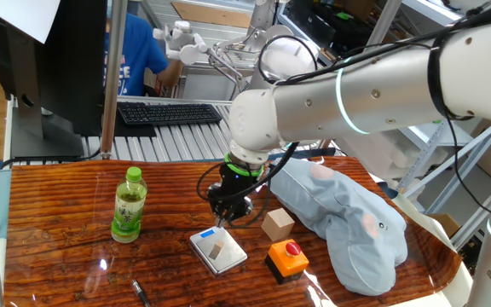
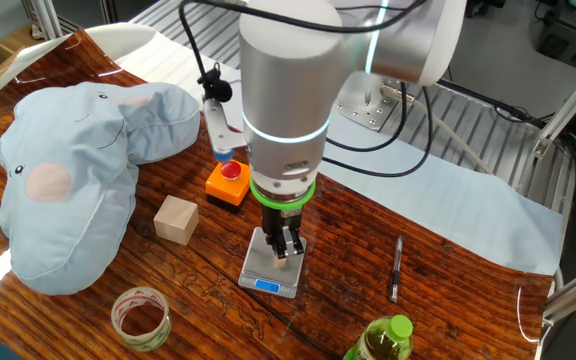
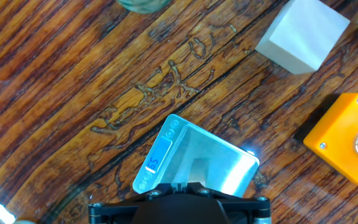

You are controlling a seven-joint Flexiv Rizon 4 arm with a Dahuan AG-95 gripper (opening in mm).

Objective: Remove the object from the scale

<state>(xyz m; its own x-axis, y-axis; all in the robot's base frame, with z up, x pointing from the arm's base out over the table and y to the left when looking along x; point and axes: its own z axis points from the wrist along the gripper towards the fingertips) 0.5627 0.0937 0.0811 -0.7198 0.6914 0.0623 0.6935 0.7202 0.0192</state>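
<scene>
The scale [image 1: 220,250] is a small silver plate with a light-blue display, lying on the wooden table. It also shows in the other fixed view [image 2: 269,272] and the hand view [image 3: 194,163]. The object [image 1: 216,251], a tiny tan block, sits on the plate; in the other fixed view the object [image 2: 284,265] lies just under the fingertips. It also shows in the hand view. My gripper [image 2: 286,252] hangs straight down a little above the block, also seen in one fixed view [image 1: 228,213]. Its fingers stand almost together and hold nothing.
A larger tan cube [image 1: 277,224] and an orange box with a red button [image 1: 288,257] stand right of the scale. A big light-blue plush [image 1: 348,222] lies beyond them. A green tea bottle [image 1: 129,205] stands left. A tape roll [image 2: 141,315] and a pen [image 2: 396,268] lie near.
</scene>
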